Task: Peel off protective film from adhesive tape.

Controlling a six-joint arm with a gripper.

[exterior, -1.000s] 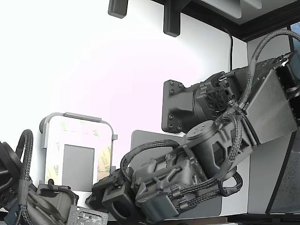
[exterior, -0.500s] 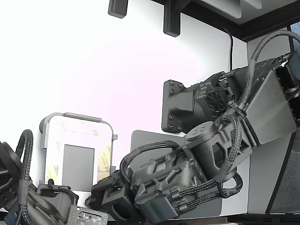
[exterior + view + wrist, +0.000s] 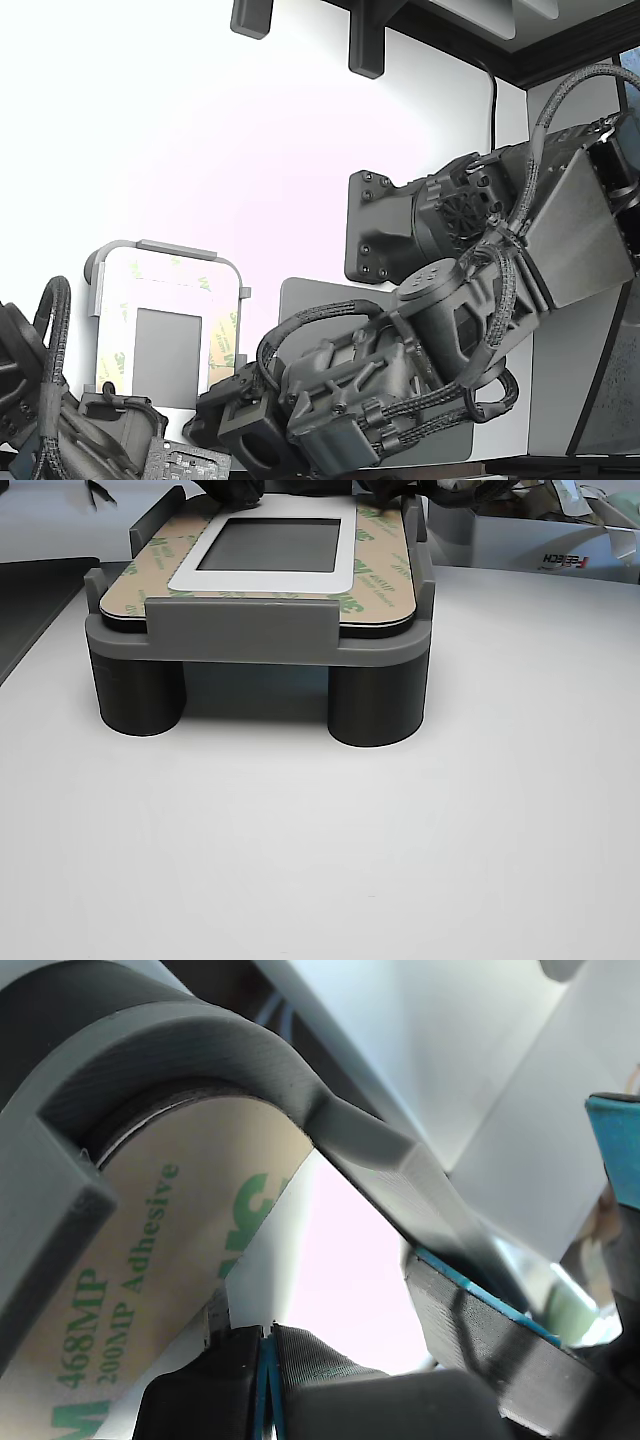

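Four strips: tan liner with green logos frames a grey square (image 3: pixel 270 543) on the plate (image 3: pixel 262 562), one strip along each side in the other view.
Film: the protective film (image 3: pixel 150 1290) fills the wrist view close up, tan with green print reading "468MP 200MP Adhesive"; it lies flat on the plate, curving round a rounded corner under the holder's rim.
Tape: the adhesive tape (image 3: pixel 378 558) runs along the plate's side at the other view's right, its liner on top; in the exterior view the same side strip (image 3: pixel 222 345) shows at the left.
Holder: a grey holder (image 3: pixel 262 630) with raised edge walls cradles the plate and stands on dark round legs (image 3: pixel 376 702) on the white table (image 3: pixel 320 850).
Gripper: the gripper (image 3: pixel 270 1355) sits at the plate's edge; two dark fingers (image 3: pixel 330 1355) meet on a thin blue pad line just beside the film's end, the gap between them narrow to nothing. Whether film is pinched between them cannot be told.
Arm: a dark arm (image 3: pixel 400 360) with braided cables reaches down toward the holder from the exterior view's right.
Second arm: another dark arm (image 3: pixel 60 420) shows at the exterior view's lower left.
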